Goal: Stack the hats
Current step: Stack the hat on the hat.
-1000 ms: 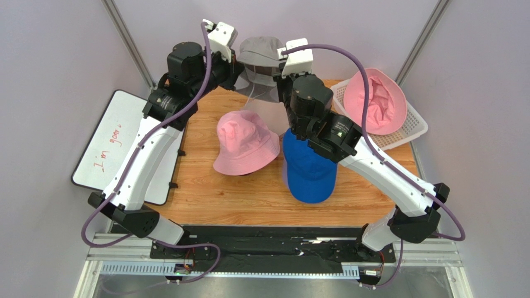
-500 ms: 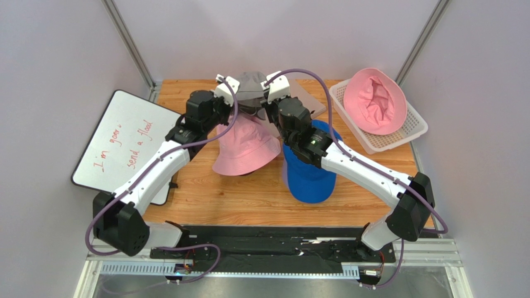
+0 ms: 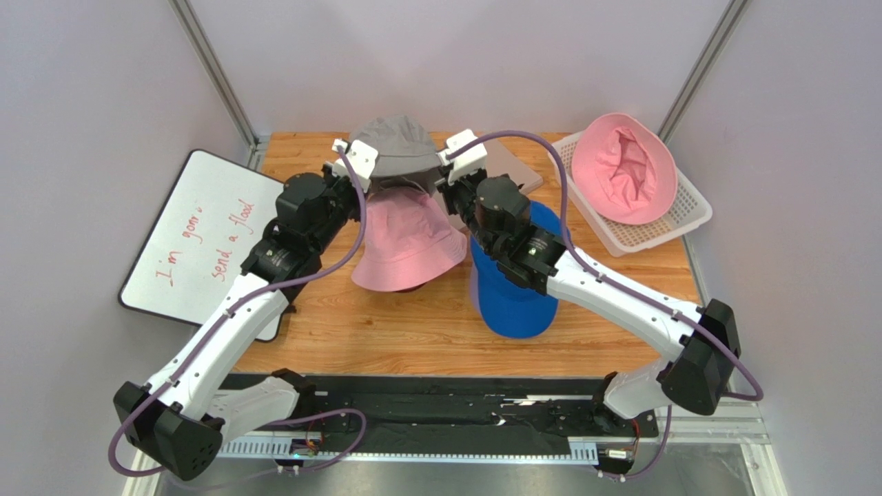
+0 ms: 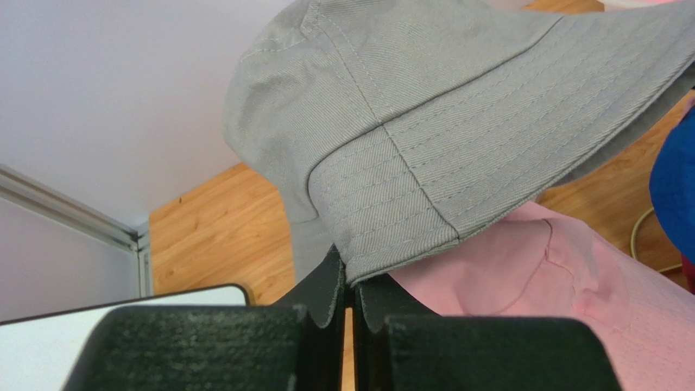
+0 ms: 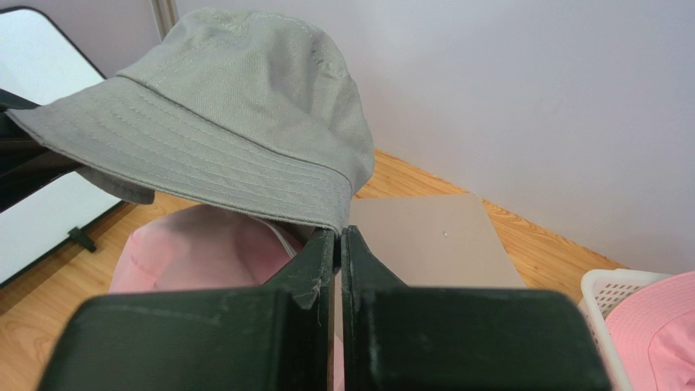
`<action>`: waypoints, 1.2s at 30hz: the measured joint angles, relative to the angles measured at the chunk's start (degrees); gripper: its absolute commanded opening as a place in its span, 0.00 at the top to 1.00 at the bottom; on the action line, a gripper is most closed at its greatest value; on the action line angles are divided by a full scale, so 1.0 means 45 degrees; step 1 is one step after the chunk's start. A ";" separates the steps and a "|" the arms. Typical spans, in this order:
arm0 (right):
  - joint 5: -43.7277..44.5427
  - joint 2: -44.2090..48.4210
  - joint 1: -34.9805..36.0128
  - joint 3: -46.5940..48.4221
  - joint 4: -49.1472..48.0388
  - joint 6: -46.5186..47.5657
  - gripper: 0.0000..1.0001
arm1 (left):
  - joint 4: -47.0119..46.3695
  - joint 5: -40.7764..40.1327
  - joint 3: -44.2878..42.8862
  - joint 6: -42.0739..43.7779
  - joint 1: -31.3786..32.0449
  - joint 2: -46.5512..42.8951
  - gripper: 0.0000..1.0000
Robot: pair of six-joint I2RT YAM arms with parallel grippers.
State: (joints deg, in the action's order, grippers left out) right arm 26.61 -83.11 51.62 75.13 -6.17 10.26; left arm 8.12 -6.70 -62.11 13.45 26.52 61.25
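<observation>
A grey bucket hat (image 3: 393, 148) hangs crown up between both grippers, just above the crown of a pink bucket hat (image 3: 409, 246) on the table. My left gripper (image 3: 370, 188) is shut on the grey brim's left edge (image 4: 400, 244), with the pink hat (image 4: 538, 281) right beneath. My right gripper (image 3: 447, 192) is shut on the opposite brim edge (image 5: 326, 208), over the same pink hat (image 5: 192, 252). A blue baseball cap (image 3: 512, 287) lies to the right of the pink hat, partly under my right arm. A second pink bucket hat (image 3: 624, 168) lies upside down in the basket.
A white mesh basket (image 3: 696, 212) stands at the back right. A whiteboard (image 3: 192, 243) with red writing lies off the table's left edge. A flat grey board (image 5: 432, 240) lies behind the hats. Walls close in on the back and both sides.
Both arms came down and forward with the grey hat, from high at the back to just over the pink hat. Both grips held.
</observation>
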 measured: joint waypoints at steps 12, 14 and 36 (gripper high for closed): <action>-0.0136 0.1666 0.0510 -0.2579 0.0015 0.0515 1.00 | 0.1088 -0.2176 0.1914 -0.1083 0.1107 -0.1355 1.00; 0.0151 0.1865 0.0520 -0.2905 0.0053 0.0641 1.00 | 0.1549 -0.2657 0.1914 -0.1438 0.1248 -0.1588 1.00; -0.1151 0.3011 0.1015 -0.3492 0.2273 -0.0971 0.35 | 0.1603 -0.3983 0.4133 -0.1554 0.4216 -0.3332 1.00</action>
State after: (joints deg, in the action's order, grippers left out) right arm 21.43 -69.56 56.18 59.42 4.05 5.89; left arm 15.33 -24.62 -43.51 6.46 45.50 46.26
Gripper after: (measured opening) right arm 0.645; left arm 0.007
